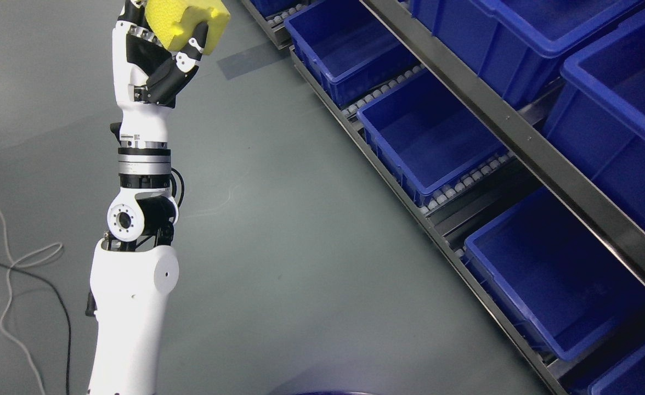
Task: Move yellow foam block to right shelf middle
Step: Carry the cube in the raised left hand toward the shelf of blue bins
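At the far left of the frame, loose cables point(10, 263) are lying on the floor point(278, 247), where a moving base is likely risking a snag. In the upper left, the left robot hand point(160, 52) is gripping the yellow foam block point(188, 22) from below, fingers point(196, 46) curling over its near face; the block is sitting high above the floor, partly cut by the top edge. Because foam compresses, the hold is probably yielding, and a swing rightward is risking a slip. At right, the shelf point(498, 118) is carrying blue bins point(432, 137) well apart from the block; its metal rail is presenting a likely collision point. The right arm is not showing.
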Available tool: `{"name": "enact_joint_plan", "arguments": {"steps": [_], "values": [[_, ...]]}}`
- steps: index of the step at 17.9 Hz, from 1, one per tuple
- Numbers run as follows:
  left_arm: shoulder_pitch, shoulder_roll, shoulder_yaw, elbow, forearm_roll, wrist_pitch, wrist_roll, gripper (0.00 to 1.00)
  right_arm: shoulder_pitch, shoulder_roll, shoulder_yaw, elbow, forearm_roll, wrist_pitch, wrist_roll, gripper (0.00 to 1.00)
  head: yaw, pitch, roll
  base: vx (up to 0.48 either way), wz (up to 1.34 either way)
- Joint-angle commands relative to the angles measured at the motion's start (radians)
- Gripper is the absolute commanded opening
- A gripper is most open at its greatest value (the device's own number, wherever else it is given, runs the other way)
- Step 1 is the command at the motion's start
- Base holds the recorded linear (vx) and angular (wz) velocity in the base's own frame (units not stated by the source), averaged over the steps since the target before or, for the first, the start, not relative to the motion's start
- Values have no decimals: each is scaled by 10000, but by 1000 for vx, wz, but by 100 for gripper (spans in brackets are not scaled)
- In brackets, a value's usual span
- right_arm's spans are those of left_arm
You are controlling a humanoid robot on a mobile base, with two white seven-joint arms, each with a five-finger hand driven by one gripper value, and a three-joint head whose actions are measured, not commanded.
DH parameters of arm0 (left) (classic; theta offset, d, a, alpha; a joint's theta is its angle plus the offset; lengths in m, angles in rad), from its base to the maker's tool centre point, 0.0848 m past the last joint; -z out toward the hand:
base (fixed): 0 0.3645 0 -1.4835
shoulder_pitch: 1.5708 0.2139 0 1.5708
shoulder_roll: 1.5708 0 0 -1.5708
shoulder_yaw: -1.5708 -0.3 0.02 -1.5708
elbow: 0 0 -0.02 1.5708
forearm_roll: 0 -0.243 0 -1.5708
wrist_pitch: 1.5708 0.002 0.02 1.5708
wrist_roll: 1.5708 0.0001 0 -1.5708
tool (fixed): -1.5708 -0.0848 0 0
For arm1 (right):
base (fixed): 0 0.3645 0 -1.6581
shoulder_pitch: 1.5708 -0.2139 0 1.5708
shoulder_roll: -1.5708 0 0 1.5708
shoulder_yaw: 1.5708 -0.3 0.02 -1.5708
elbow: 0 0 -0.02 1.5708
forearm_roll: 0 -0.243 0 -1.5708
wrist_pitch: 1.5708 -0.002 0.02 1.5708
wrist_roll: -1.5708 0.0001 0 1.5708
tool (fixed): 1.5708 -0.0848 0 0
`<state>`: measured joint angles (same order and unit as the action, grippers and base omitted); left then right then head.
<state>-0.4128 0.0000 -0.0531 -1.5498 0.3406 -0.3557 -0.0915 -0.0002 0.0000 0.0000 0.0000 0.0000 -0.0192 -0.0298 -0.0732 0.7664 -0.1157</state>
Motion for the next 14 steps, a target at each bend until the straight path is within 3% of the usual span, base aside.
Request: {"name": "enact_joint_plan", "arguments": {"steps": [1, 5, 9, 11, 14], "values": [[-320, 230, -98, -117, -1, 136, -5, 29, 233, -175, -123, -174, 31, -8, 6, 100, 0, 0, 0, 408, -425], [-993, 246, -205, -117, -1, 716, -35, 29, 248, -175, -123, -174, 31, -8, 6, 100, 0, 0, 0, 366, -515], [-2677, 322, -389, -102, -183, 2692, -1657, 29, 248, -175, -123, -174, 31, -8, 6, 100, 0, 0, 0, 338, -624], [-3523, 536, -771, 20, -1298, 3722, -2348, 31, 248, -175, -123, -174, 31, -8, 6, 100, 0, 0, 0, 297, -596], [-3848, 599, -1462, 449, -3858, 4201, -3926, 32, 233, -175, -123, -174, 31, -8, 6, 100, 0, 0, 0, 221, -533]]}}
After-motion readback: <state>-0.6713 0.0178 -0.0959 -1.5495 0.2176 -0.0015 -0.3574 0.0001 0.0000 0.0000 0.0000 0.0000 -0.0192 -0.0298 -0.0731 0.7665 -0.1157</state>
